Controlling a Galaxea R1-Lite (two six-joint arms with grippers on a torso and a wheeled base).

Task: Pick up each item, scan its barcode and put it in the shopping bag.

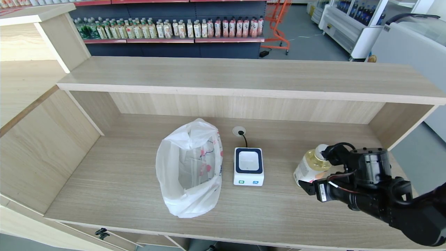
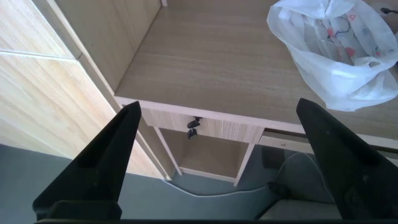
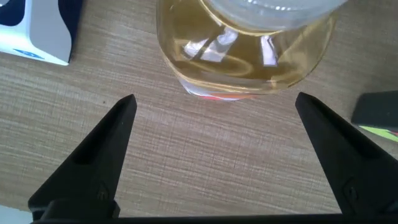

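Right wrist view: right jaws spread wide, empty | bottle (image 3: 245, 46) of yellow liquid just ahead of the tips, centred on the gap, ungripped, on tabletop (image 3: 205, 155) | scanner (image 1: 248, 166) to its left, shopping bag (image 1: 190, 167) beyond | left jaws spread, empty, off tabletop's front edge

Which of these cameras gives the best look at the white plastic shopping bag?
The head view: the white plastic shopping bag stands whole on the wooden counter, mouth open, left of the dark-framed white scanner box. The left wrist view catches the bag only partly, cut off by the frame.
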